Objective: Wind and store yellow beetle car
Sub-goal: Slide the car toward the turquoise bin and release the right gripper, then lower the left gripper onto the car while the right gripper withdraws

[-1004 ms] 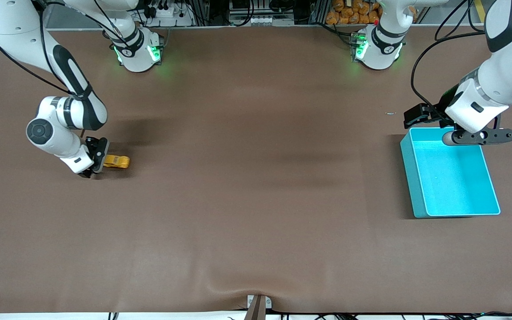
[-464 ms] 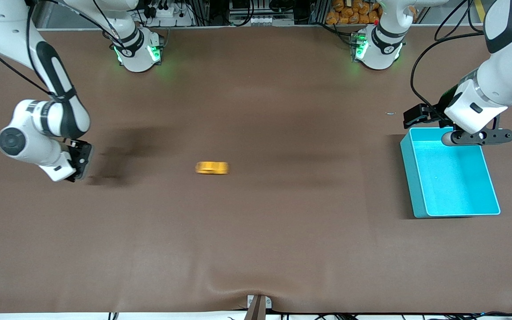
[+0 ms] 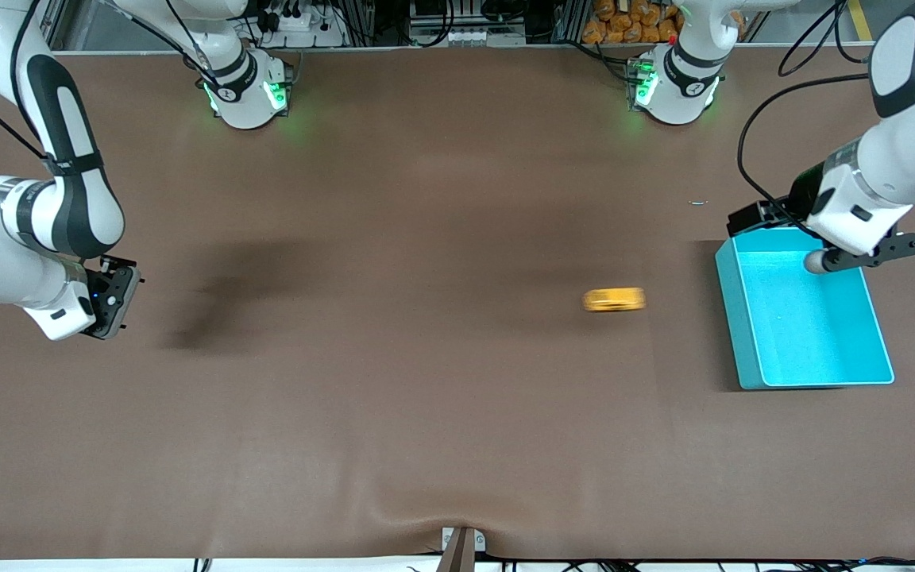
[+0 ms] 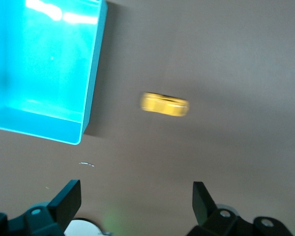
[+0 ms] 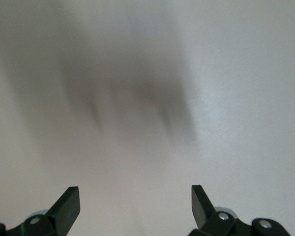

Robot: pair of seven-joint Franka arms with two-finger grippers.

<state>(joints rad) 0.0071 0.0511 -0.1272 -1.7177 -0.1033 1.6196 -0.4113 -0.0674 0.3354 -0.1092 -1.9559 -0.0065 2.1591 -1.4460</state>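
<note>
The yellow beetle car [image 3: 615, 299] is on the brown table, blurred, a short way from the turquoise bin [image 3: 730, 318] and held by nothing. It also shows in the left wrist view [image 4: 164, 104], beside the bin's wall [image 4: 92, 83]. My left gripper [image 3: 751, 218] hangs open and empty over the bin's corner that lies farthest from the front camera; its fingers [image 4: 69, 199] stand wide apart. My right gripper [image 3: 120, 298] is open and empty over bare table at the right arm's end, its fingers [image 5: 69, 201] wide apart.
The bin [image 3: 882, 373] is empty and stands at the left arm's end. A small light fleck [image 3: 698, 202] lies on the table near the left gripper. The arm bases [image 3: 247, 91] stand along the table's back edge. A bracket [image 3: 461, 548] sits at the front edge.
The car left the right gripper and rolled across the table toward the bin. The right arm drew back toward its end of the table. The left gripper shifted slightly.
</note>
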